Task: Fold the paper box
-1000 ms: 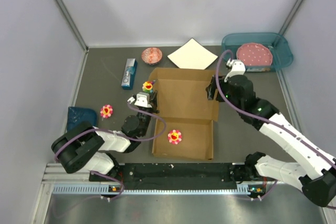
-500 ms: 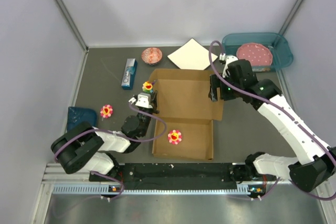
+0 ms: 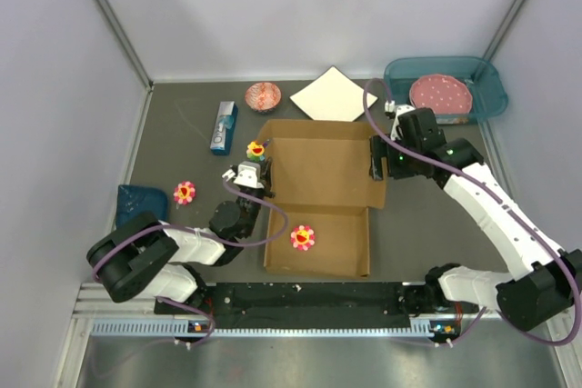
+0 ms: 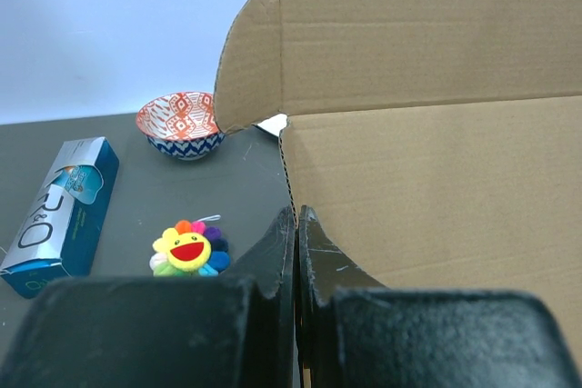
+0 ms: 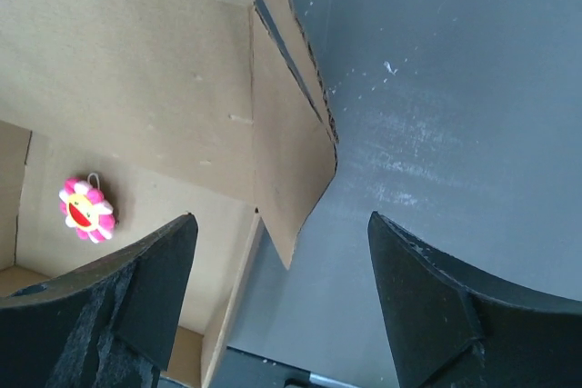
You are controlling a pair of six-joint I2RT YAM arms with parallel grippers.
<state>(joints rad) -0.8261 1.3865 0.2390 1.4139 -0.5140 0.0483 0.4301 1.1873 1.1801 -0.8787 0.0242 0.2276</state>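
We see bright, even, diffuse light from overhead, with only soft, faint shadows around the box. The top view is sharp throughout. In both wrist views the near fingers look dark and blurred, the cardboard beyond stays crisp, and the table shows a pale sheen.

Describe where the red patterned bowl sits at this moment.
In the top view, the bowl sits far back, left of centre, between the blue carton and the white paper sheet, just beyond the paper box's far-left corner.
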